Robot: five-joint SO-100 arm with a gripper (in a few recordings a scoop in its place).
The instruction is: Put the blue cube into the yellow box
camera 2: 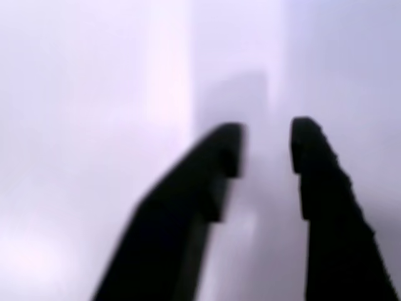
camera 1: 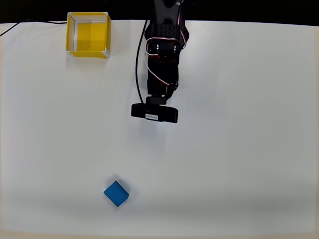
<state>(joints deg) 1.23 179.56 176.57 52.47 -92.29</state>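
The blue cube [camera 1: 116,193] lies on the white table near the front edge, left of centre in the overhead view, turned diagonally. The yellow box [camera 1: 89,36] stands open-topped at the back left, with nothing in it. My black arm [camera 1: 162,55] reaches in from the back centre and ends at a black wrist camera bar [camera 1: 154,113], well short of the cube and to the right of the box. In the blurred wrist view my gripper [camera 2: 266,135] is open, its two dark fingers [camera 2: 313,163] parted by a narrow gap with only pale table between them.
A black cable [camera 1: 30,22] runs along the table's back left edge beside the box. The white table [camera 1: 239,149] stretches wide to the right and in front of the arm.
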